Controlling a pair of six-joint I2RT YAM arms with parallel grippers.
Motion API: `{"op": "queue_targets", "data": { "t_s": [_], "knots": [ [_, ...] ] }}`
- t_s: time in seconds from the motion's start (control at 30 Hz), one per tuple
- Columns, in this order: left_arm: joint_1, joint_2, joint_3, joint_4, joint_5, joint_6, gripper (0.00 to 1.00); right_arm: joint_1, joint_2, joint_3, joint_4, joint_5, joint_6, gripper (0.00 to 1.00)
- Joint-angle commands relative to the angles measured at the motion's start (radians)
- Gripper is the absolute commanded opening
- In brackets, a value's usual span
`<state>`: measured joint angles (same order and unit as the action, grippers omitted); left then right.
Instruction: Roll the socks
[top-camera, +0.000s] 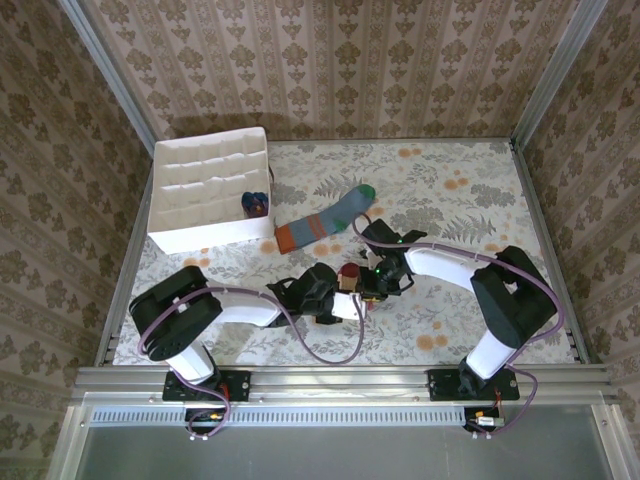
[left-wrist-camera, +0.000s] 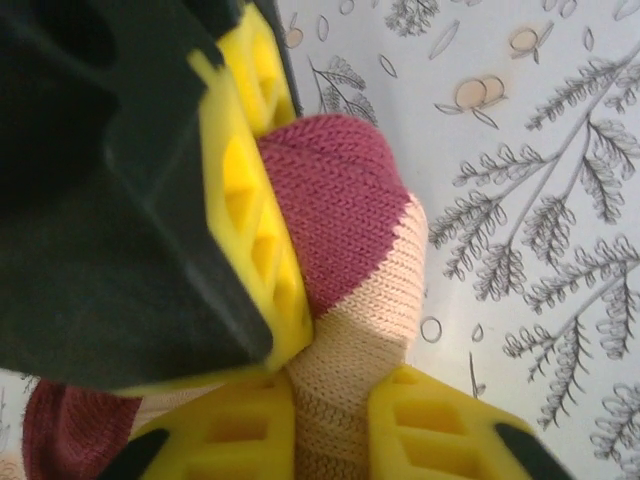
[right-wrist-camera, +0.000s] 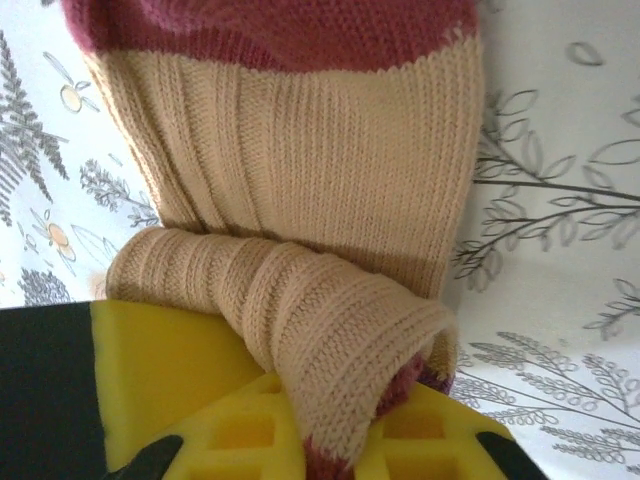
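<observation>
A peach sock with maroon toe and stripes (top-camera: 349, 272) is bunched between my two grippers at the table's middle. My left gripper (left-wrist-camera: 330, 432) is shut on a peach fold of this sock (left-wrist-camera: 350, 210). My right gripper (right-wrist-camera: 340, 445) pinches its rolled cuff end (right-wrist-camera: 300, 160). The two grippers sit close together, the left gripper (top-camera: 343, 302) just to the left of the right gripper (top-camera: 372, 282). A grey-blue sock with green toe and orange cuff (top-camera: 325, 222) lies flat behind them. A purple sock (top-camera: 255, 204) sits in the white box.
The white partitioned box (top-camera: 210, 236) stands at the back left of the floral tablecloth. Metal rails and patterned walls border the table on the left, right and far sides.
</observation>
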<state>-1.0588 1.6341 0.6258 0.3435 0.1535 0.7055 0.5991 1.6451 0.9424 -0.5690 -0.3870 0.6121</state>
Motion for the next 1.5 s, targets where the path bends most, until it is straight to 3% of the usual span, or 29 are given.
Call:
{"op": "queue_targets", "data": {
  "t_s": [0.0, 0.07, 0.33, 0.67, 0.87, 1.1, 1.23, 1.33, 1.37, 1.47],
  "knots": [
    [0.020, 0.072, -0.012, -0.148, 0.026, -0.064, 0.00, 0.018, -0.040, -0.044, -0.035, -0.058, 0.012, 0.26],
    [0.038, 0.065, -0.010, -0.174, 0.081, -0.088, 0.00, 0.012, -0.083, -0.060, -0.016, -0.050, 0.010, 0.38],
    [0.155, 0.103, 0.086, -0.349, 0.357, -0.181, 0.00, 0.002, -0.283, -0.136, 0.070, 0.097, 0.015, 0.54],
    [0.264, 0.181, 0.192, -0.468, 0.594, -0.251, 0.00, 0.021, -0.413, -0.269, 0.271, 0.174, 0.008, 0.58],
    [0.315, 0.226, 0.231, -0.483, 0.706, -0.272, 0.00, 0.029, -0.362, -0.287, 0.357, 0.163, -0.012, 0.59],
    [0.326, 0.250, 0.244, -0.488, 0.753, -0.259, 0.00, 0.031, -0.260, -0.272, 0.425, 0.156, -0.018, 0.58],
    [0.332, 0.242, 0.229, -0.438, 0.760, -0.269, 0.00, 0.033, -0.165, -0.247, 0.427, 0.125, -0.010, 0.52],
    [0.330, 0.231, 0.213, -0.355, 0.735, -0.298, 0.01, 0.033, -0.133, -0.236, 0.404, 0.128, 0.004, 0.29],
    [0.325, 0.225, 0.208, -0.323, 0.721, -0.307, 0.05, 0.032, -0.127, -0.233, 0.390, 0.141, 0.015, 0.21],
    [0.303, 0.183, 0.184, -0.255, 0.644, -0.296, 0.13, 0.032, -0.117, -0.212, 0.308, 0.205, 0.039, 0.07]
  ]
}}
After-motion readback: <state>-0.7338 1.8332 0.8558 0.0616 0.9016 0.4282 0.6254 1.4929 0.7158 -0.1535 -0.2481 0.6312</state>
